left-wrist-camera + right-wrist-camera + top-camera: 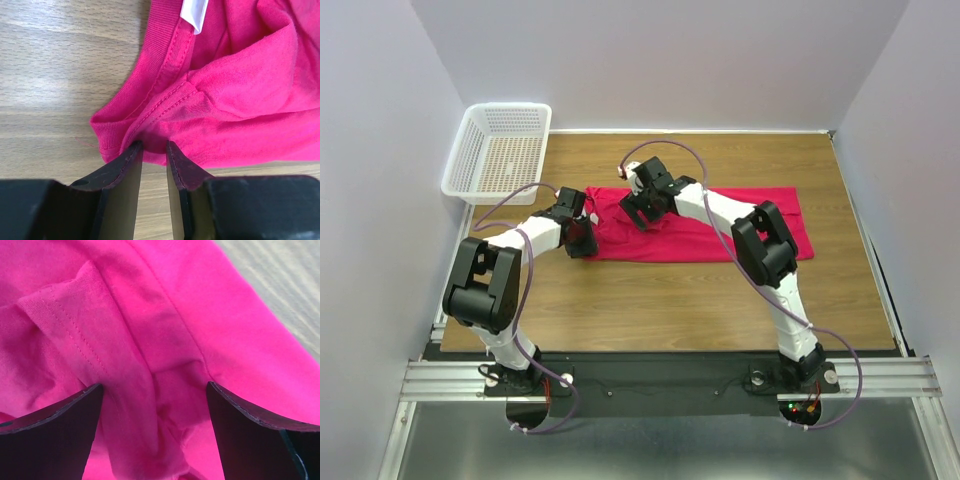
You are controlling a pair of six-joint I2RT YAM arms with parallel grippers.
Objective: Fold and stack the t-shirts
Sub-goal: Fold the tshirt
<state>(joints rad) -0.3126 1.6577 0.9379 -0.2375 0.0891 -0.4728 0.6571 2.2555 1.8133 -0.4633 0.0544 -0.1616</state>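
T-shirt point(670, 243) lies flat across the middle of the wooden surface point(670, 300). Left gripper point(152, 145) has its jaws nearly together, seemingly pinching a thin edge near the collar that could slip free. Right gripper point(155, 385) has its jaws spread wide over bunched cloth, and closing there might catch extra layers.

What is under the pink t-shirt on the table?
Only the wooden table shows, all around the edges of the t-shirt. The cloth hides whatever is directly beneath it, and the right arm covers part of the shirt from above.
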